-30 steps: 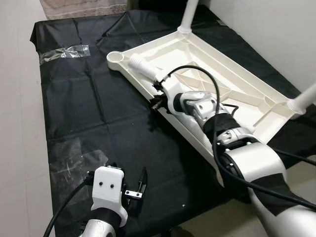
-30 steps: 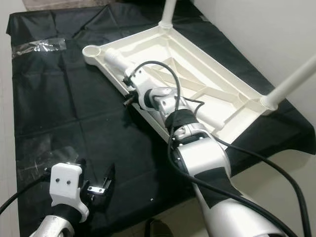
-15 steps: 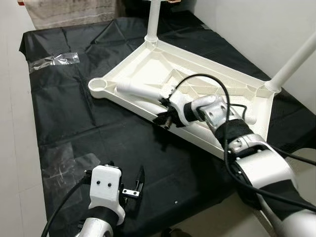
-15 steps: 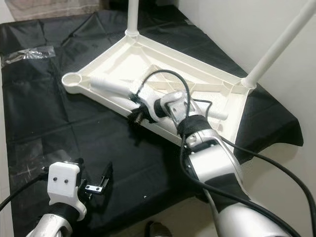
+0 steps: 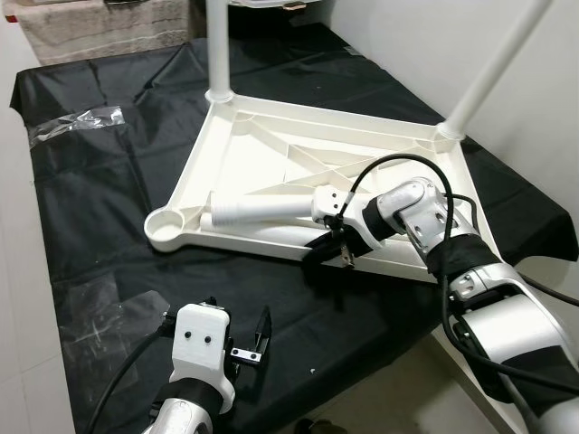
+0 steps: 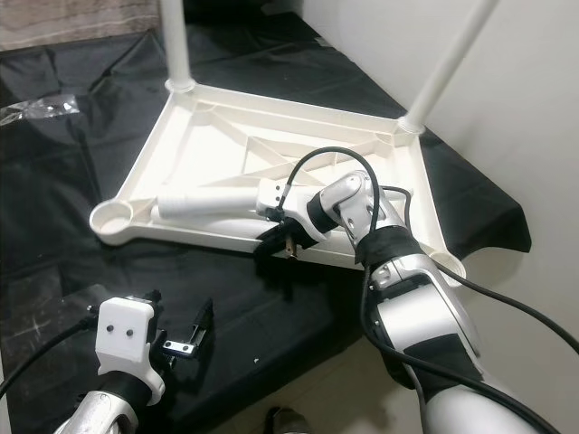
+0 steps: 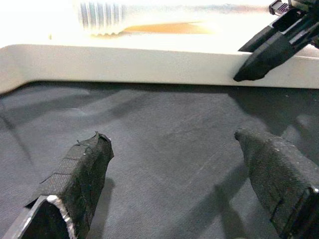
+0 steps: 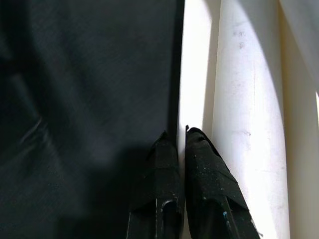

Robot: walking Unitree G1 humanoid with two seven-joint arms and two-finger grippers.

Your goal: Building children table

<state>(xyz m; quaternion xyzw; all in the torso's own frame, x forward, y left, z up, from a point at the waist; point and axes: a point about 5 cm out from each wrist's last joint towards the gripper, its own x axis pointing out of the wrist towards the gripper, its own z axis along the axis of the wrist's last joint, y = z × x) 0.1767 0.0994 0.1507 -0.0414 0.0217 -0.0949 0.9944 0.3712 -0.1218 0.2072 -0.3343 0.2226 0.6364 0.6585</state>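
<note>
Head views: a black plastic sheet (image 5: 136, 199) covers a table beside a white wall (image 5: 543, 99). On it lies one upturned white plastic tabletop (image 5: 298, 172) with two white legs (image 5: 217, 45) standing fitted and two loose white legs (image 5: 262, 210) lying inside.

Left wrist view: the left gripper (image 7: 189, 174) is wide open, empty, above the sheet.

Right wrist view: the right gripper (image 8: 180, 144) pinches the tabletop's near rim between nearly closed fingers.
</note>
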